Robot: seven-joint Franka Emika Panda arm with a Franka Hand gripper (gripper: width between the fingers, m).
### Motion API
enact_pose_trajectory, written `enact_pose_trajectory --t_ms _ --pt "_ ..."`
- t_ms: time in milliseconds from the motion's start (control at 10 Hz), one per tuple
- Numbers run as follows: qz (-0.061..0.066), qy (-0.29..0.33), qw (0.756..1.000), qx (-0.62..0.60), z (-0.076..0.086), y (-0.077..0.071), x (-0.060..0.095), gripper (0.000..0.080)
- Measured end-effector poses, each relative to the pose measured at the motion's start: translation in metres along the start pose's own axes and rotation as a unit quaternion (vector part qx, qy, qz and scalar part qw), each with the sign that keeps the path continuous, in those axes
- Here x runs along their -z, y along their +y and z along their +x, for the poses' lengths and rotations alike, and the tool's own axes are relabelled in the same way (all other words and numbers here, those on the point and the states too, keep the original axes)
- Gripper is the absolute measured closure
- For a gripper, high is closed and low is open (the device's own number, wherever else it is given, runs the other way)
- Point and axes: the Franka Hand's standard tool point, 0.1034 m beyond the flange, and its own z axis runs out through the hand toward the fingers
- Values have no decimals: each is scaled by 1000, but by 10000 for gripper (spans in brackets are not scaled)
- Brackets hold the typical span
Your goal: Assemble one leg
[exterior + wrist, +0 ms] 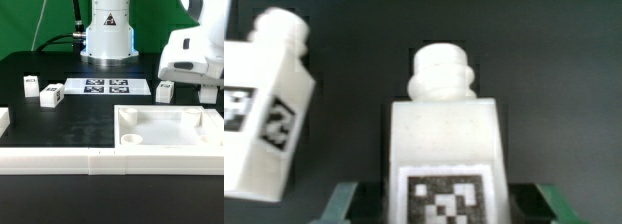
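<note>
Straddling one leg point(441, 120) at the exterior view's right, the gripper point(443, 205) holds it with its claw partly closed, fingers point(352, 203) against both sides.

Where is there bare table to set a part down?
Free: the black table between the marker board, the front rail and the tray-like part. Crowded: two legs at the exterior view's left of the board; another leg beside the gripper.
</note>
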Motion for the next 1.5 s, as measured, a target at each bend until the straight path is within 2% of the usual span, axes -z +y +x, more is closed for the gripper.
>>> enact_pose_trajectory --t_ms 200,300,600,800,900,1000,1200,1300,1400,1500 --pt "5 -2 1000 -8 -13 14 28 512" --pt "8 2 1000 -10 -14 18 35 512" --pt "12 20 1000 -10 -9 15 35 512" --pt "30 114 993 -6 0 8 41 512" --pt "26 154 987 31 5 20 44 512" --pt "22 187 981 40 12 34 56 512" --pt "27 297 953 62 16 49 86 512" --pt "29 329 941 74 21 56 98 512" --pt "35 388 918 80 30 57 115 512" --pt "44 435 896 79 29 53 110 512"
